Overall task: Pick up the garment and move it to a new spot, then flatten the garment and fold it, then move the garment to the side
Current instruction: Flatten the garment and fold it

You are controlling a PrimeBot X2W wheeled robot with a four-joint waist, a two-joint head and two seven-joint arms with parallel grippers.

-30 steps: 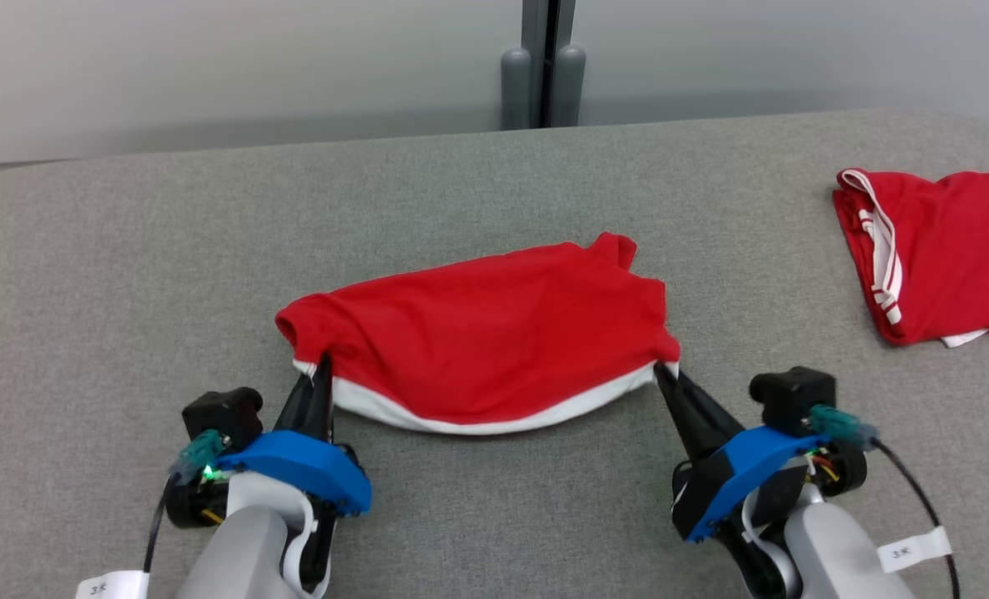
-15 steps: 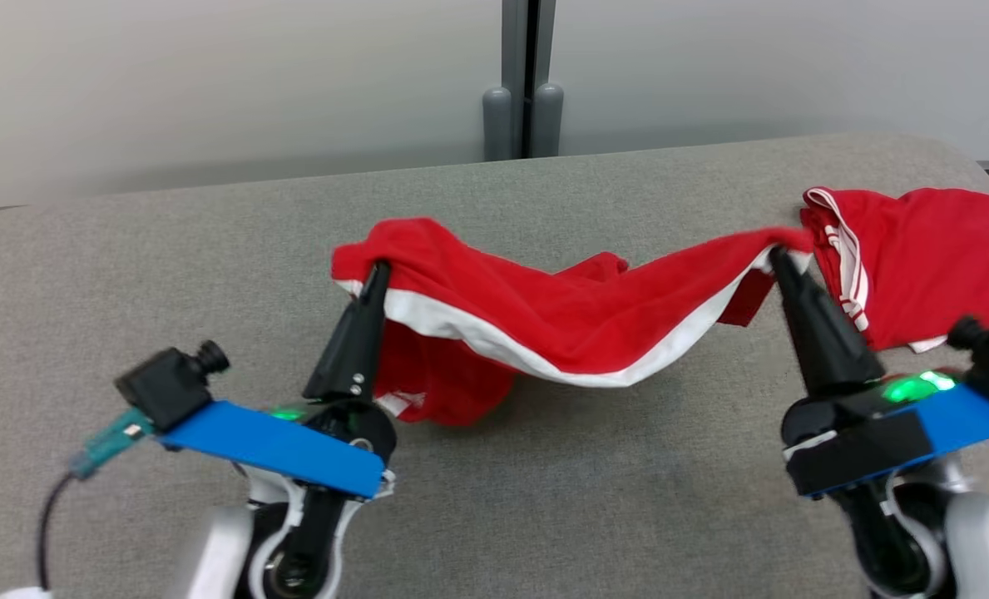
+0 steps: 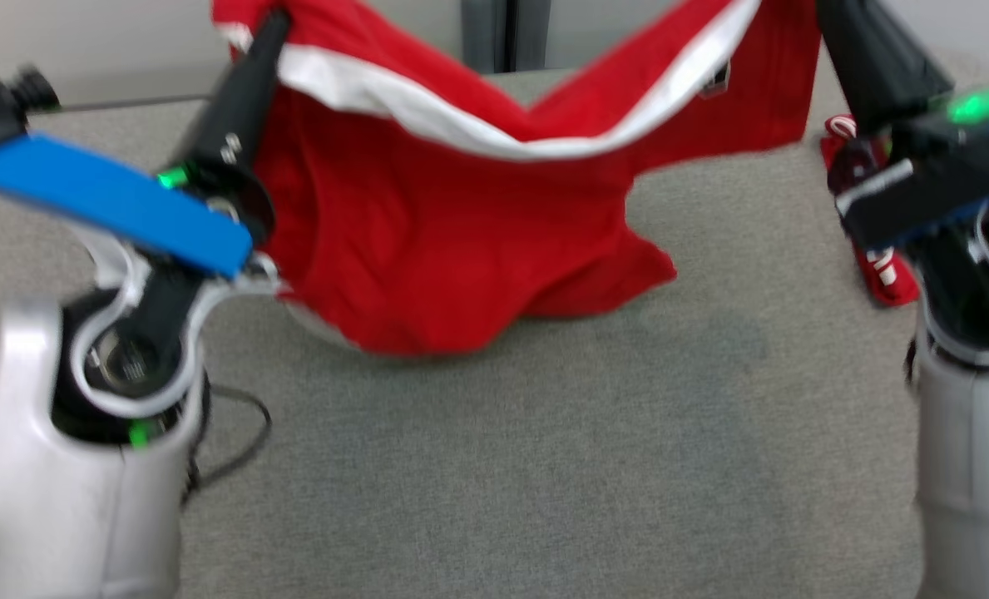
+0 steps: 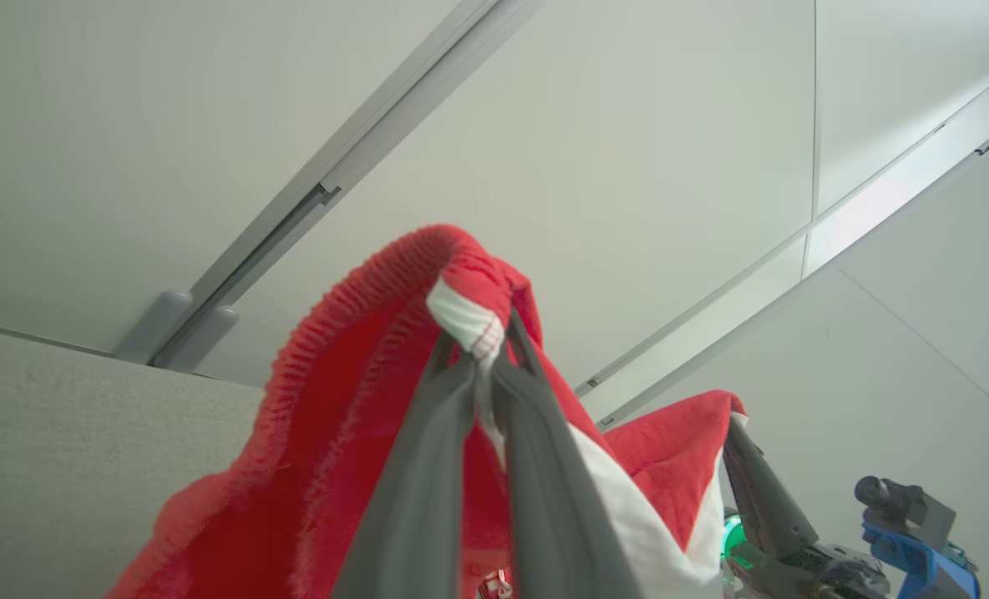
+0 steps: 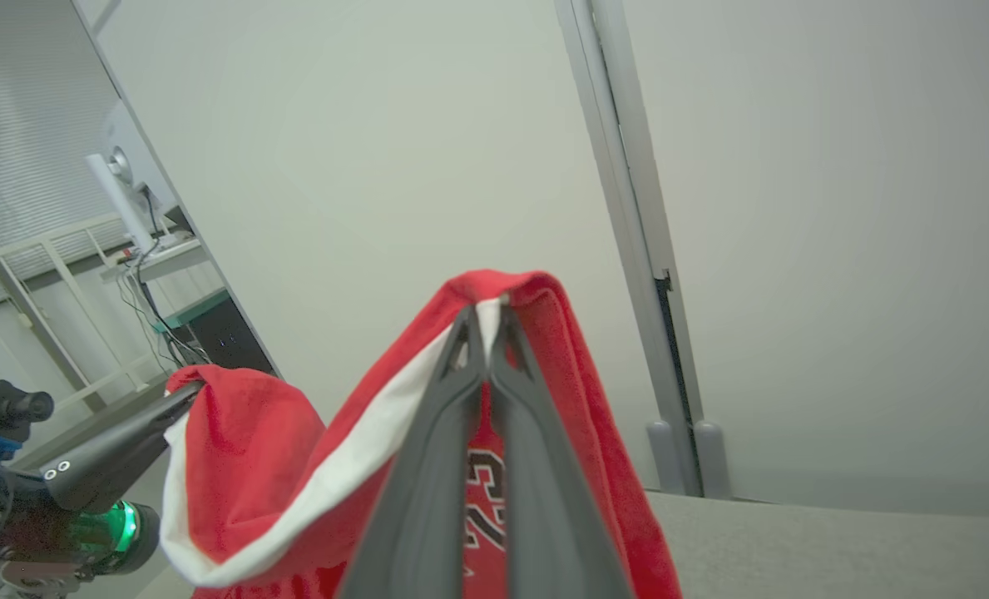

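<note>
The garment [image 3: 461, 241] is a red jersey with a white band along its hem; it hangs between both arms, its lower part still brushing the grey table [image 3: 544, 466]. My left gripper [image 3: 274, 21] is shut on the hem's left corner, high at the upper left. In the left wrist view the left gripper [image 4: 482, 353] pinches the white-edged cloth [image 4: 353, 433]. At the upper right, my right gripper [image 3: 823, 8] holds the opposite corner, its tips cut off by the frame edge. The right wrist view shows the right gripper [image 5: 486, 320] clamped on the hem, with a printed number [image 5: 486, 499] below.
A second red garment [image 3: 872, 266] with white stripes lies at the table's right side, mostly behind my right arm. A pale wall with a grey vertical post [image 3: 494, 37] stands behind the table. A black cable [image 3: 236, 433] loops beside my left forearm.
Both grippers have lifted the jersey from the table, raising it high so it now hangs between them. The head camera has also shifted.
</note>
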